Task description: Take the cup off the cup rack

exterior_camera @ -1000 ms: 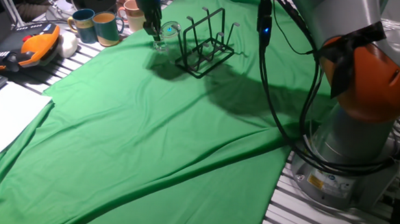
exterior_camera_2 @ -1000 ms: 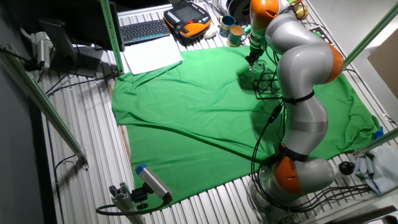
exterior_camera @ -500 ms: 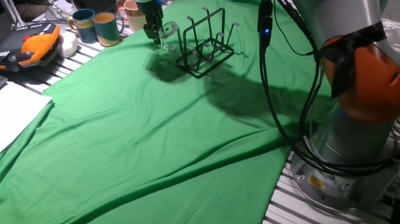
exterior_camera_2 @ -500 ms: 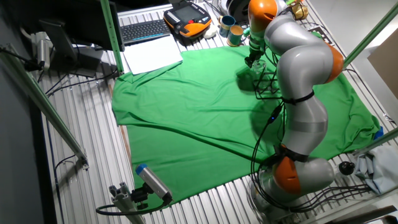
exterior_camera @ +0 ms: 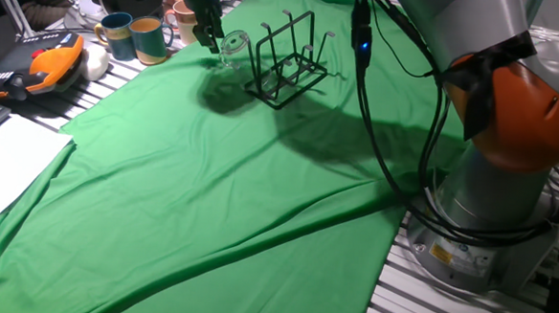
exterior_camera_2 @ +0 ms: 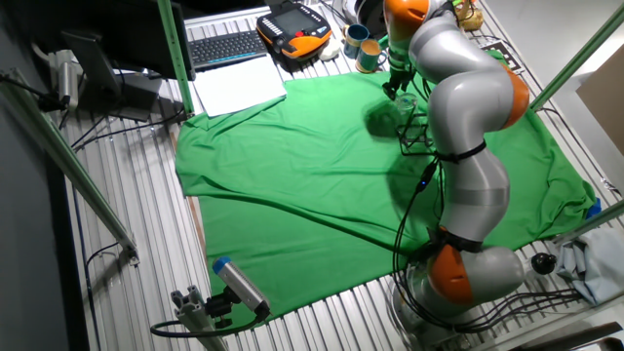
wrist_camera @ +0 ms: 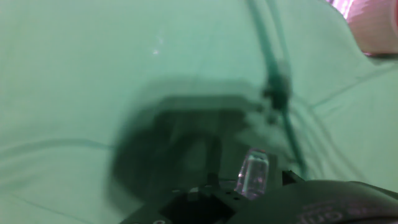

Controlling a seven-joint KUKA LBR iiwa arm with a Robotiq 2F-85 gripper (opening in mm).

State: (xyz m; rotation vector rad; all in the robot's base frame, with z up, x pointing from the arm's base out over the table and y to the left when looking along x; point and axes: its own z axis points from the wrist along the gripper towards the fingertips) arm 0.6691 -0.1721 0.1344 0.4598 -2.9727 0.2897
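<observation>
The cup (exterior_camera: pixel 233 46) is a small clear glass mug, hanging tilted on the left prong of the cup rack (exterior_camera: pixel 286 61). My gripper (exterior_camera: pixel 213 36) is part open beside it, above the green cloth. The black wire rack stands on the cloth with the cup on one prong. In the other fixed view the gripper (exterior_camera_2: pixel 394 89) and cup (exterior_camera_2: pixel 407 100) are just beyond the rack (exterior_camera_2: pixel 417 129). In the hand view a piece of clear glass (wrist_camera: pixel 252 175) shows at the fingers, over a dark shadow on the cloth; a blurred rack wire (wrist_camera: pixel 275 74) runs past.
Two teal-and-tan mugs (exterior_camera: pixel 134 36) and a pinkish-cream mug (exterior_camera: pixel 183 22) stand at the cloth's far left edge. An orange pendant (exterior_camera: pixel 45 63), keyboard and white paper (exterior_camera: pixel 1 166) lie left. The arm's base (exterior_camera: pixel 508 188) and hanging cable (exterior_camera: pixel 377 123) are right of the rack.
My gripper has opened wider and moved slightly up beside the rack. The rack has not moved.
</observation>
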